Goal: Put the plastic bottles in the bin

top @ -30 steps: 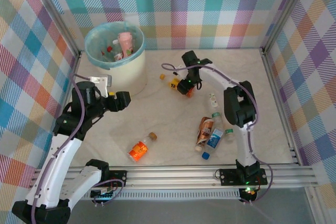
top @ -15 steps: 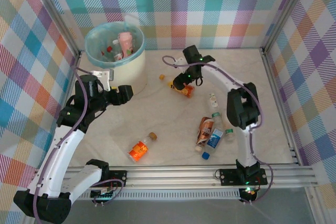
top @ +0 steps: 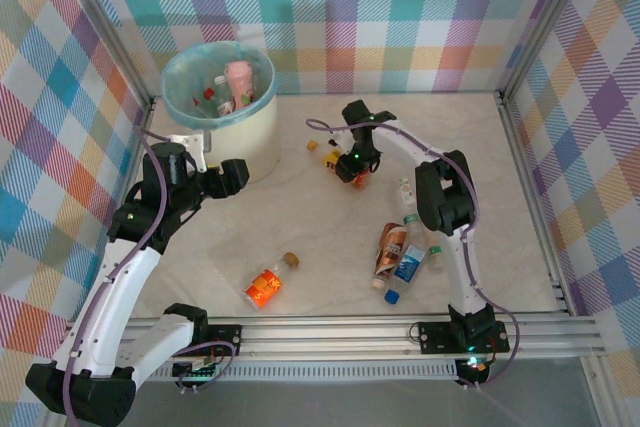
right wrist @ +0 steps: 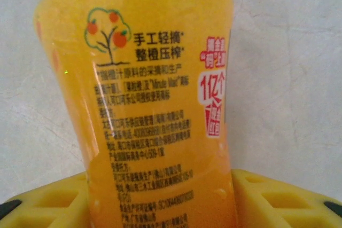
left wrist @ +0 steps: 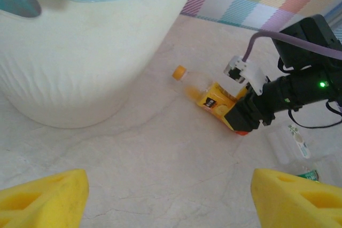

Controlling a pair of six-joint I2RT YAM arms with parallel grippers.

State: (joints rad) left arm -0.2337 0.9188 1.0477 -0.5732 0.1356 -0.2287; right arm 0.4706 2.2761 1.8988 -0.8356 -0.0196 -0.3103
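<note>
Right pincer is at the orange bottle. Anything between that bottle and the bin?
Nothing visible. Bare table lies between the orange bottle, gripped by the right pincer, and the bin. The left pincer hangs open beside the bin wall, just off the straight path. The bottle would likely need lifting over the rim.

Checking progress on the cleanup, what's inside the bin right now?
A pink-labelled bottle and at least one clear bottle lie on the teal liner; the near wall of the bin hides anything lower.

Bin (top: 246,139) hems left gripper (top: 236,175); bare table (top: 300,219) runs clear to orange bottle (left wrist: 212,97).
</note>
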